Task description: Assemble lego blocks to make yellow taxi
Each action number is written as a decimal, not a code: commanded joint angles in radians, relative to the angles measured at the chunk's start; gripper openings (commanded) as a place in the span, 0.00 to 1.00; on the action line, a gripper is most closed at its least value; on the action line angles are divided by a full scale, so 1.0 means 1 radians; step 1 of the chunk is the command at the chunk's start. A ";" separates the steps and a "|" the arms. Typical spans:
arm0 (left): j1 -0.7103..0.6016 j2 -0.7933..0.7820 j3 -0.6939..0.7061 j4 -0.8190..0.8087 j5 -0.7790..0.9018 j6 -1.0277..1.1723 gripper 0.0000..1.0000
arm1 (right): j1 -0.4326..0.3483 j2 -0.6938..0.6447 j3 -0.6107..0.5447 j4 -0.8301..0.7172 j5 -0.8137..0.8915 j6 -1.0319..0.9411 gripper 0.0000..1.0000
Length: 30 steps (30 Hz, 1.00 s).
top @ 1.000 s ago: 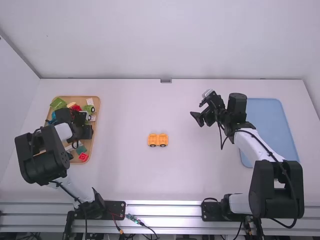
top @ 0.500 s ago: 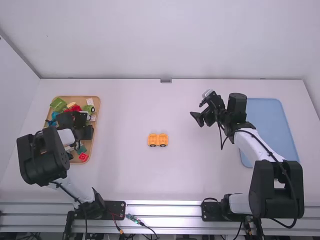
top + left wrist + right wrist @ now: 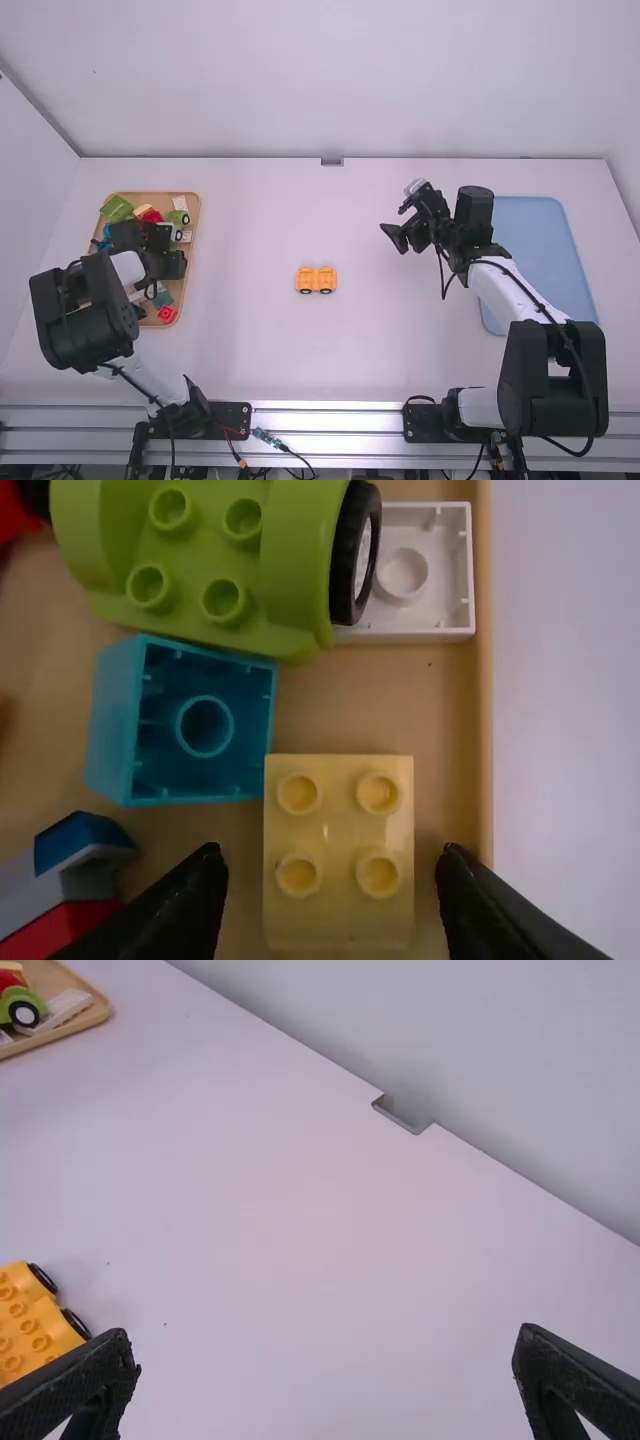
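My left gripper (image 3: 172, 263) is over the wooden tray of blocks at the left. In the left wrist view a pale yellow 2x2 brick (image 3: 339, 820) lies studs up in the tray, and my left gripper (image 3: 333, 868) stands open, one finger on either side of it with gaps. The yellow wheeled base (image 3: 316, 280) sits mid-table, also at the left edge of the right wrist view as a studded yellow piece (image 3: 32, 1328). Right of it, my right gripper (image 3: 394, 238) is over the table; its own view shows the gripper (image 3: 325, 1345) open, nothing between its fingers.
Close around the pale brick are a teal brick (image 3: 204, 726), a green wheeled piece (image 3: 200, 565), a white brick (image 3: 440, 570) and the tray's rim (image 3: 486, 700). A red brick (image 3: 167, 314) lies at the tray's near end. A blue tray (image 3: 545, 250) is at the right.
My left arm has shifted only slightly over the tray. The right arm and the yellow wheeled base have stayed where they were.
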<state>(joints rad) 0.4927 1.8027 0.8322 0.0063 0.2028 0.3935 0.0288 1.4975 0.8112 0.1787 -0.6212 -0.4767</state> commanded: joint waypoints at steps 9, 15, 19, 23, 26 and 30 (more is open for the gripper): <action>-0.014 0.019 -0.018 0.001 0.044 0.023 0.41 | -0.002 -0.017 -0.005 -0.003 -0.008 -0.003 0.99; -0.014 0.019 -0.019 0.009 0.043 0.022 0.37 | -0.002 -0.017 -0.005 -0.003 -0.007 -0.002 0.99; -0.015 0.019 -0.019 0.008 0.041 0.021 0.35 | -0.002 -0.017 -0.005 -0.004 -0.007 -0.006 0.99; -0.015 0.017 -0.008 0.007 0.040 0.020 0.22 | -0.002 -0.015 -0.006 -0.024 -0.009 -0.053 0.99; -0.015 0.010 0.012 -0.012 0.041 0.018 0.19 | -0.002 -0.015 -0.007 -0.034 -0.008 -0.069 0.99; -0.015 -0.029 0.063 -0.083 0.042 0.019 0.17 | -0.002 -0.015 -0.021 -0.023 -0.011 -0.074 0.99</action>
<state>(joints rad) 0.4850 1.8042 0.8619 -0.0551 0.2283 0.4122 0.0288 1.4975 0.8101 0.1482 -0.6216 -0.5377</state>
